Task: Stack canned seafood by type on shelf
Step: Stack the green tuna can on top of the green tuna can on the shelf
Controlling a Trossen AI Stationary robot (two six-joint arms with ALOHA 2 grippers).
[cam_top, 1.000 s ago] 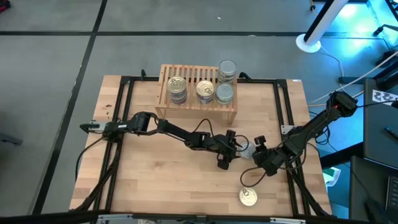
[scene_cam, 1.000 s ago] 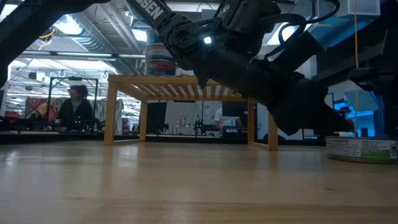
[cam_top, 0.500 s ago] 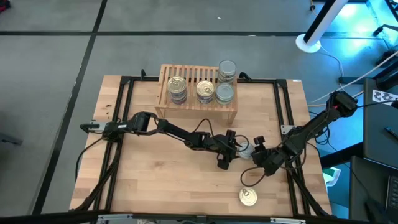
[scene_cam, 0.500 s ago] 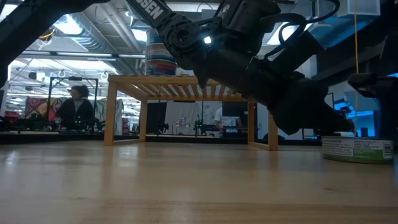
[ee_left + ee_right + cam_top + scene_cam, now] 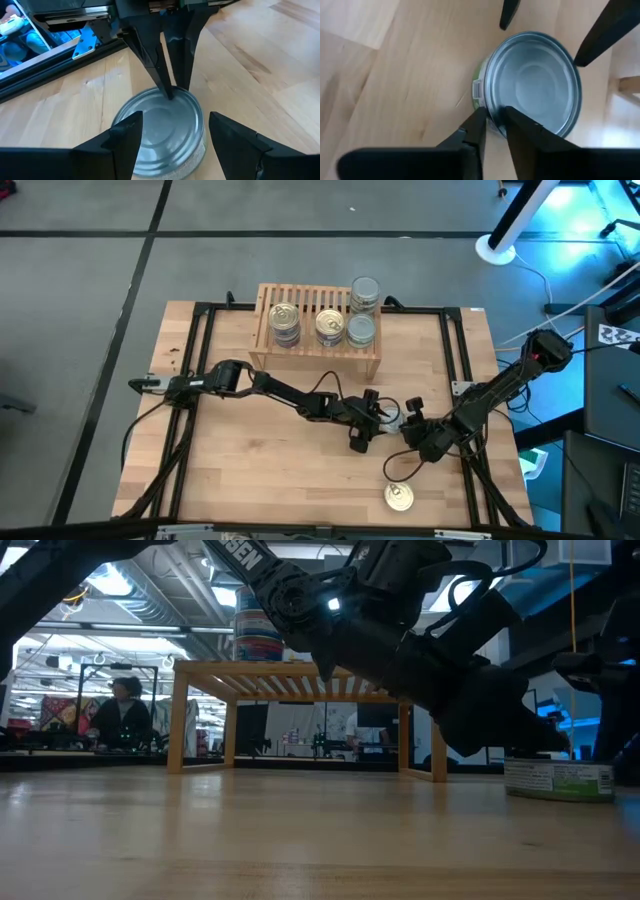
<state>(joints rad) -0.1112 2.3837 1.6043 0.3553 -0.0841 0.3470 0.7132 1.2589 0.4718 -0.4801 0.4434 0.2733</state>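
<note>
A silver-grey-lidded can with a green label band stands flat on the table between the two grippers. My left gripper is open, with one finger on each side of this can and no contact that shows. My right gripper is shut and meets the can from the opposite side. The light-wood shelf stands at the far edge. Its slatted top holds two gold-lidded cans and two separate silver-lidded ones. A lone gold-lidded can sits near the front edge. My right gripper pushes the silver can at its rim, on the side facing the right arm. The closed fingertips come slanting down from the table's right; one tip is outside the wall and one is over the lid's edge. The can stays flat on the table.
Black frame rails run along the tabletop's sides. Cables lie by the right arm. Bare wood lies left of the grippers and in front of the shelf. In the low view a person sits in the room behind the table.
My right gripper has edged toward the table's left, toward the left gripper. The silver can has slid a short way along the table with it, deeper between the left gripper's open fingers. The left arm has kept still.
</note>
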